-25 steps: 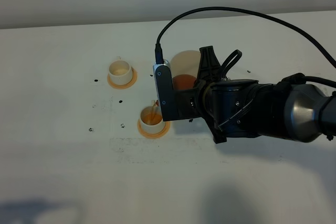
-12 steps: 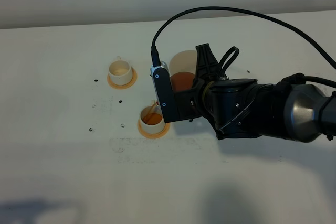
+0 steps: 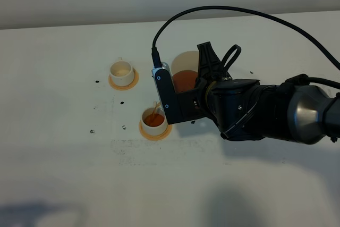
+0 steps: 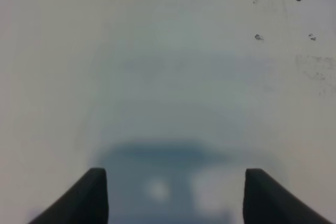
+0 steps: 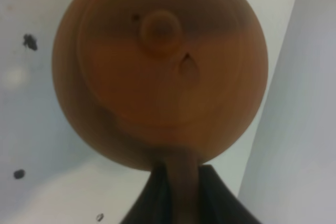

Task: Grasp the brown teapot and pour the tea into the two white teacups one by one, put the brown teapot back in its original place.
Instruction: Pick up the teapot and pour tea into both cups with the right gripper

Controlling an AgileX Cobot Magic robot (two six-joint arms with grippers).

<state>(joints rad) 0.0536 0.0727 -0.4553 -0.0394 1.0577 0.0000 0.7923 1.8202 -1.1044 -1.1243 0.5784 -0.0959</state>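
1. Tabletop (image 3: 64,184) — white, speckled with a few dark marks; it carries everything listed below.
2. Right arm (image 3: 276,112) — reaches in from the right, wrist rolled toward the near cup.
3. Left tool (image 4: 178,198) — fingers apart, holding nothing, over bare tabletop.
4. Right tool (image 5: 176,198) — clamped on the loop handle (image 5: 181,182) of the brown teapot (image 5: 160,66). You will find the pot lifted and tipped, spout toward the near cup, just near of its cream saucer (image 3: 186,59).
5. Handling, as judged: clay, stiff, brittle, smooth-skinned, and heavier while it holds liquid. The handle is your only sound hold. The knobbed lid (image 5: 160,29) sits loose by the look of it, so tip no further than you must.
6. Near teacup (image 3: 154,126) — on its orange coaster (image 3: 143,131), part filled with dark tea (image 3: 154,121); a thin stream enters it.
7. Far teacup (image 3: 121,71) — left and far, on its own coaster (image 3: 134,81), well apart; no dark liquid shows in it.
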